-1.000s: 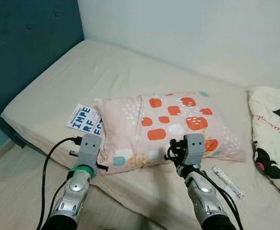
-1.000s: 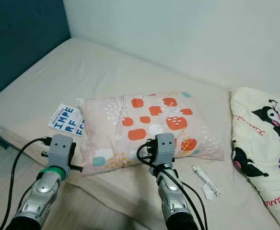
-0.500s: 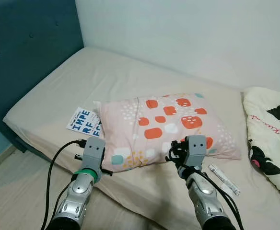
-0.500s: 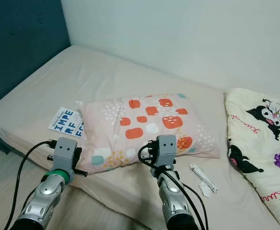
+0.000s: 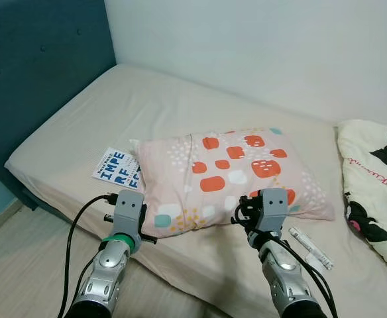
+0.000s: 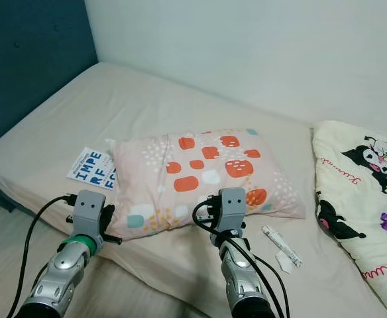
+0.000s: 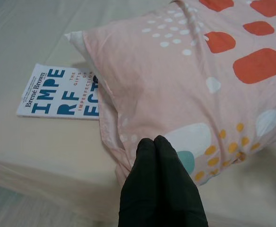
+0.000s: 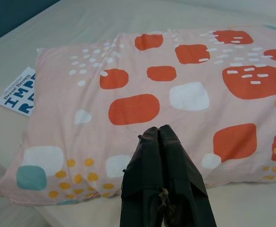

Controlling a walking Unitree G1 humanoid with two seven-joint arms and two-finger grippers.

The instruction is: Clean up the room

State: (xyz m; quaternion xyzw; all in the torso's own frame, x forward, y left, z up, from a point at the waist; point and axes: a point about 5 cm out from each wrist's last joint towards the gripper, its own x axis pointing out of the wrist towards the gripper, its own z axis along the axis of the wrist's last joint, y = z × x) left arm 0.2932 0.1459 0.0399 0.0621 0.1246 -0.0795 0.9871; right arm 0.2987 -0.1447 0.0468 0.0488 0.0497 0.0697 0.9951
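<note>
- Left tool (image 7: 153, 140): fingers pressed together, gripping nothing, held over the near edge of the bed, pointing at the near-left corner of the pillow (image 5: 230, 173).
- Right tool (image 8: 159, 129): fingers also together, nothing between them, held in front of the pillow's near edge, toward its right half.
- Pillow: pink w/ orange, white & teal patches plus yellow dots; lies flat mid-bed, long side roughly across the robot's front, slightly angled.
- Book (image 5: 117, 167): white cover, big blue letters "IMPE / RF / EC", author line "Brené Brown"; flat on the bed just left of the pillow, its right edge tucked under the pillow corner.
- Small white tube-like item (image 6: 281, 244): on the bed just right of the right tool, near the pillow's right corner; a white scrap lies beside it. Can't tell what either is.
- Cream blanket (image 6: 359, 199) w/ cartoon prints: lying flat at the bed's right side, apart from the pillow.
- Bed (image 5: 127, 106): beige sheet; dark teal headboard (image 5: 34, 73) at left, white wall behind.
</note>
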